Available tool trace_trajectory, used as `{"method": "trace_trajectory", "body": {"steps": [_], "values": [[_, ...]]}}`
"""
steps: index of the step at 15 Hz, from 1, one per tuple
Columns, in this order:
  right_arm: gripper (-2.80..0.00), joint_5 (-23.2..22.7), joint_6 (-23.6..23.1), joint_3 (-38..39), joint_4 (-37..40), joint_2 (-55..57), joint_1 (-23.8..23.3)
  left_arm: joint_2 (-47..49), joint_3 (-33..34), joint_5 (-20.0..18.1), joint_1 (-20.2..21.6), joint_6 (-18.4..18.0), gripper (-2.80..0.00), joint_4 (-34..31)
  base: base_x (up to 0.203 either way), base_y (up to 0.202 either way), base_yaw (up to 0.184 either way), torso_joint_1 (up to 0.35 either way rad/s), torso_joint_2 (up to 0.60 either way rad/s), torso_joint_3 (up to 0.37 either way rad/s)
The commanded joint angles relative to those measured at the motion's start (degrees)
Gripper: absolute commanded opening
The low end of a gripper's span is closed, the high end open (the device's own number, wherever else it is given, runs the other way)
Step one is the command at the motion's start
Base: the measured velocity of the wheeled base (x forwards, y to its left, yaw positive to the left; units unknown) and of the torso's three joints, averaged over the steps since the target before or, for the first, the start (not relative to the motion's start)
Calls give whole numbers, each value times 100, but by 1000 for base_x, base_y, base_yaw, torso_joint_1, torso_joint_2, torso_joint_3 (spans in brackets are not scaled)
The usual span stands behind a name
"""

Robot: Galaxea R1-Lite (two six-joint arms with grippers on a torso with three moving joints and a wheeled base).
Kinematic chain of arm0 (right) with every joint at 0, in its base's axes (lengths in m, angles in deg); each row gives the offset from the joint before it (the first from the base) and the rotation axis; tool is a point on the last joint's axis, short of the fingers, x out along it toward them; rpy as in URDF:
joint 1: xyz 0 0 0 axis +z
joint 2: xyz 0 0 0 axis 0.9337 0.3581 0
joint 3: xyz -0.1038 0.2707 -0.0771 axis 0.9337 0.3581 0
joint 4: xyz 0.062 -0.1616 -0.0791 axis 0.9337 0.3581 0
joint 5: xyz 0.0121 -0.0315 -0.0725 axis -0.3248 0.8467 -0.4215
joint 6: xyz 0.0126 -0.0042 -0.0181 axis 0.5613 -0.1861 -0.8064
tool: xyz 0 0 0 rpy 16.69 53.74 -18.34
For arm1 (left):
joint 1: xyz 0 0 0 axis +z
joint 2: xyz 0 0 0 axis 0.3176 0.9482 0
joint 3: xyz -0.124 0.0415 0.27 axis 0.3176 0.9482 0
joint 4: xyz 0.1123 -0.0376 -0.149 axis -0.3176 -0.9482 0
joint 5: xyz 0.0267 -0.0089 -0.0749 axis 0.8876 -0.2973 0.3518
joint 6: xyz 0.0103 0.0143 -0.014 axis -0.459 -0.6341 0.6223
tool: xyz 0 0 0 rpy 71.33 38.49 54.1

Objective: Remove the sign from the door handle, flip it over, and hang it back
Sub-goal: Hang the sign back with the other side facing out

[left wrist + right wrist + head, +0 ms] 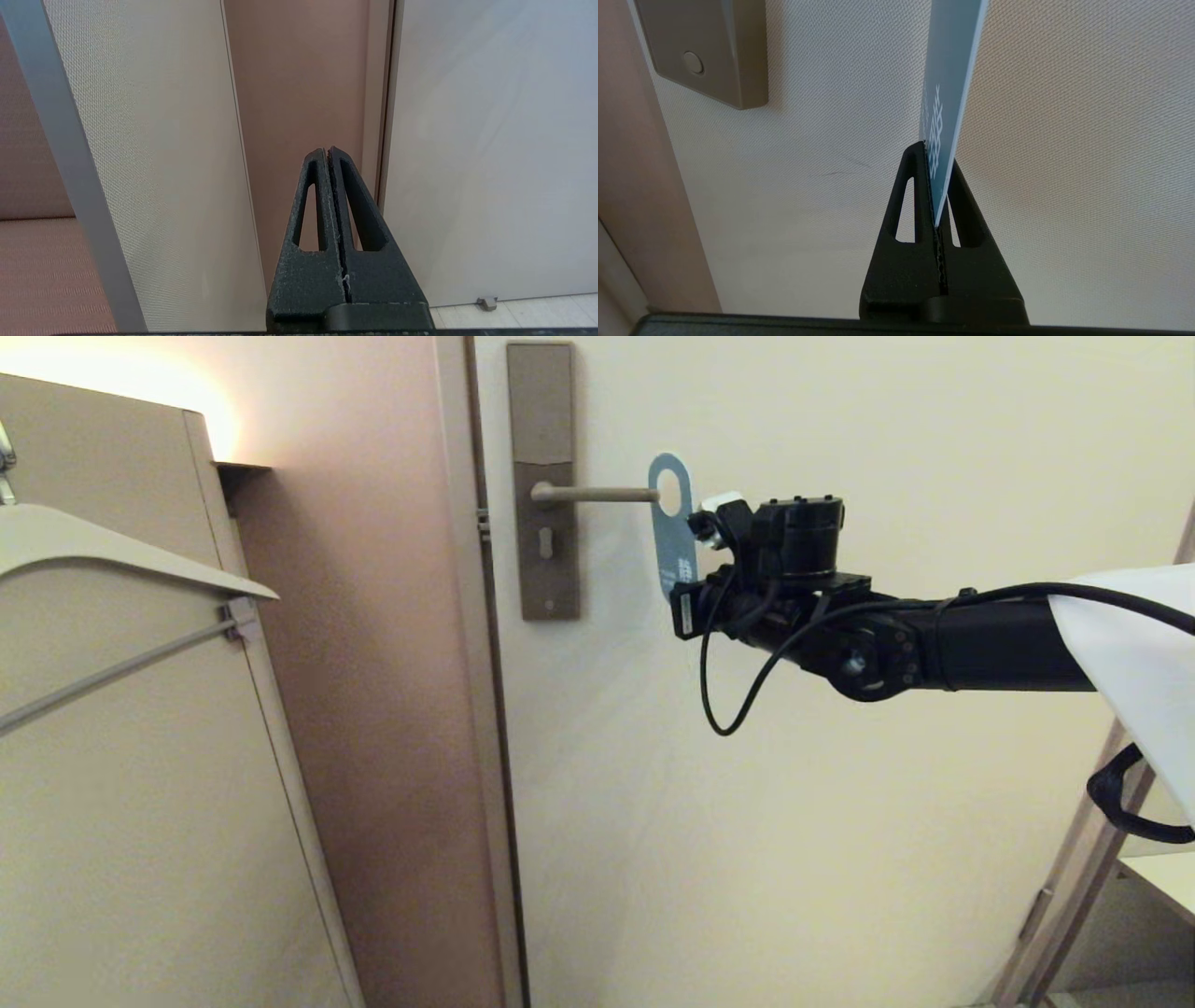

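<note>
My right gripper (937,186) is clamped on the lower edge of the sign (674,527) (blue side showing), its oval hole at the free tip of the door handle (597,494); my left gripper (327,158), fingers pressed together, holds nothing

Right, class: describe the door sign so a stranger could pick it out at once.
Start at the cream door and its tall bronze lock plate. Follow the door handle to its free tip: there is the sign, pinched low down by the right claw. It alone is blue, a flat card with an oval hole.
</note>
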Motion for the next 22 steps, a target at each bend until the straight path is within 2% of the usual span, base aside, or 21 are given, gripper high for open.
{"method": "trace_trajectory", "body": {"steps": [1,17,22], "values": [[-280,1,-8,-7,-12,4,55,7,0,0,1,0,-280,3,0,0,0,0,0,0],[-280,-18,1,-156,-21,130,959,7,0,0,1,0,-280,3,0,0,0,0,0,0],[-280,-17,1,-305,-21,265,1076,7,0,0,1,0,-280,3,0,0,0,0,0,0]]}}
